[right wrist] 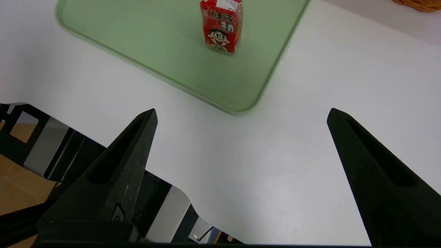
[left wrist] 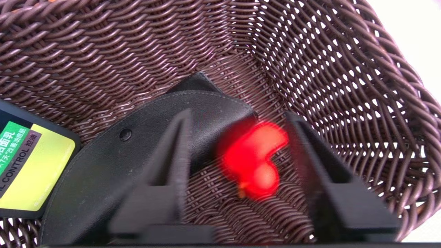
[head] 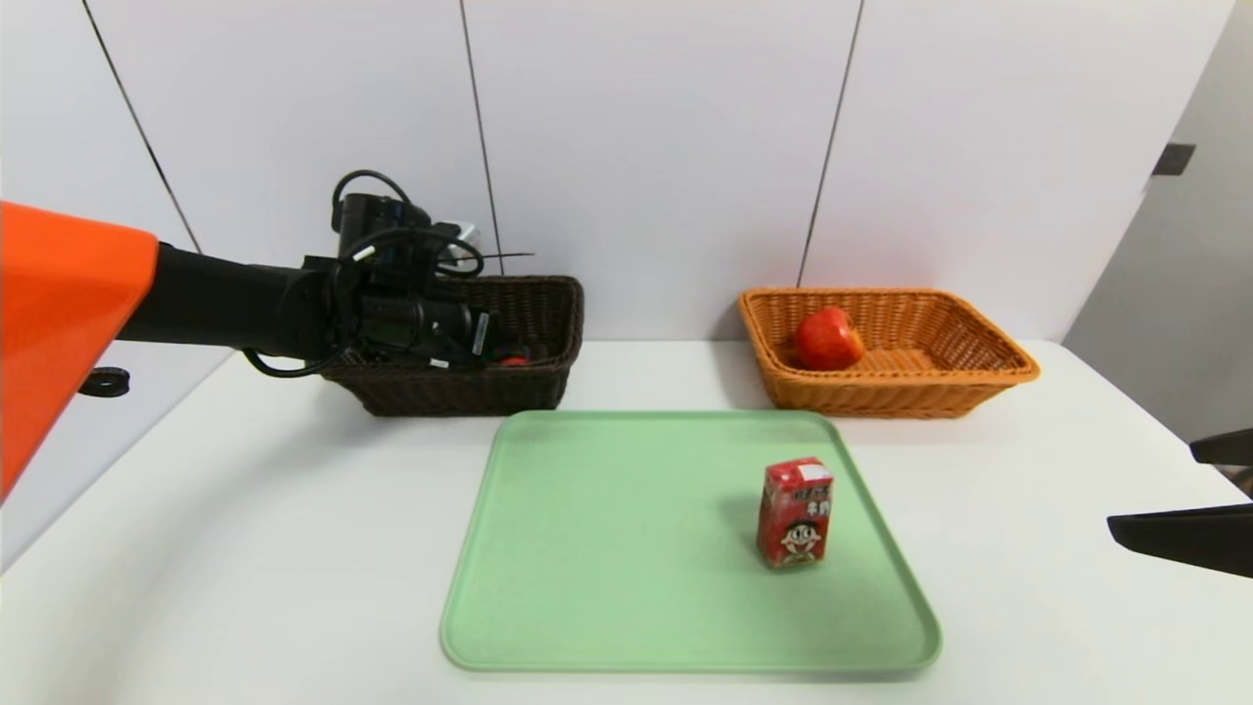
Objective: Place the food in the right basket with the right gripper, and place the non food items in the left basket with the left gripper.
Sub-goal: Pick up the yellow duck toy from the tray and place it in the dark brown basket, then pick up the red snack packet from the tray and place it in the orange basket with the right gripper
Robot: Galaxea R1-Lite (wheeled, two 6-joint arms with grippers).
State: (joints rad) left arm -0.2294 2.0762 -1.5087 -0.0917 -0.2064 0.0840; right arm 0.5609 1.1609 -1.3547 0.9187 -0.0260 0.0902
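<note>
Now the left claw (left wrist: 237, 151) stands apart over the small red rubber duck (left wrist: 253, 160) inside the dark brown woven basket (head: 529, 313) at upper left; the right claw (right wrist: 241, 117) gapes wide at the lower right edge

We see bright, even light from above in the head view; the drink carton (head: 795, 512) casts a soft shadow leftward on the green tray (head: 607, 548). In the left wrist view a red thing (left wrist: 253, 160), perhaps the duck, is smeared by blur at frame centre. The right wrist view is sharp throughout
</note>
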